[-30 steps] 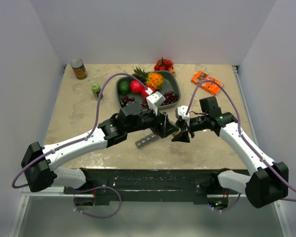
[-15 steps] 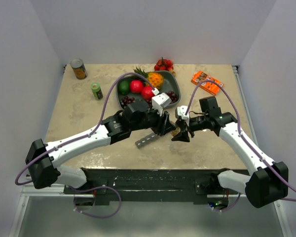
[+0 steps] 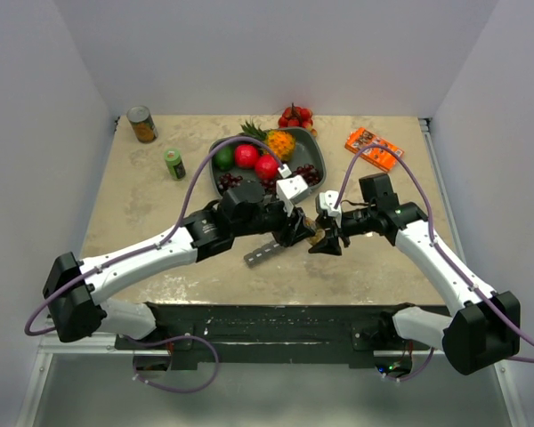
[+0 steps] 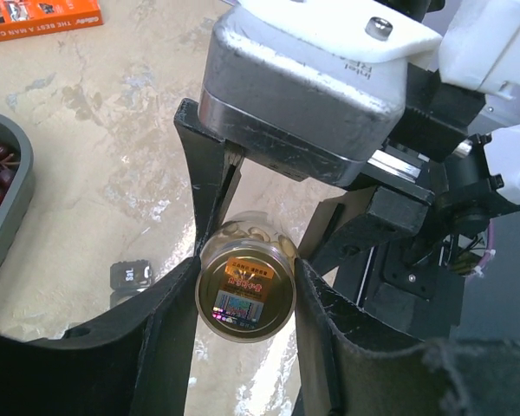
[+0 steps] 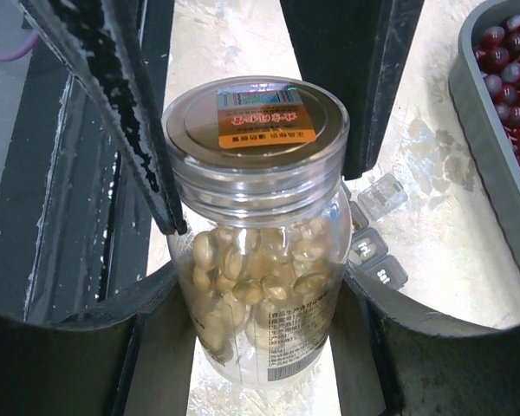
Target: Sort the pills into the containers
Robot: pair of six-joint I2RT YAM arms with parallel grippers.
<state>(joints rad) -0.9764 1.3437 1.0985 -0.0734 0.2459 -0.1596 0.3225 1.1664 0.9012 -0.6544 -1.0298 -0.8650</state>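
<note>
I have the pill bottle (image 5: 260, 260) held between both arms at mid-table. The right claw (image 5: 260, 290) is clamped around its clear body. The left claw (image 4: 246, 279) is clenched on the lid (image 4: 245, 290), with a dark finger pressed against each side of the rim. The lid is on and carries an orange label. The pills (image 5: 247, 264) are yellowish capsules, all inside the bottle, filling most of it. From overhead the two claws meet nose to nose above the table (image 3: 133, 213), just in front of the grey tray (image 3: 215, 176) of fruit. The pill organiser (image 3: 265, 253) is a narrow dark strip lying at a slant on the table, just beside the claws on the near side and touched by neither. In the right wrist view a few of its small compartments show behind the bottle, and the tray's edge and its dark red grapes (image 5: 511, 78) sit off to the right. An orange box (image 3: 373, 148) lies well apart near the far right corner.
</note>
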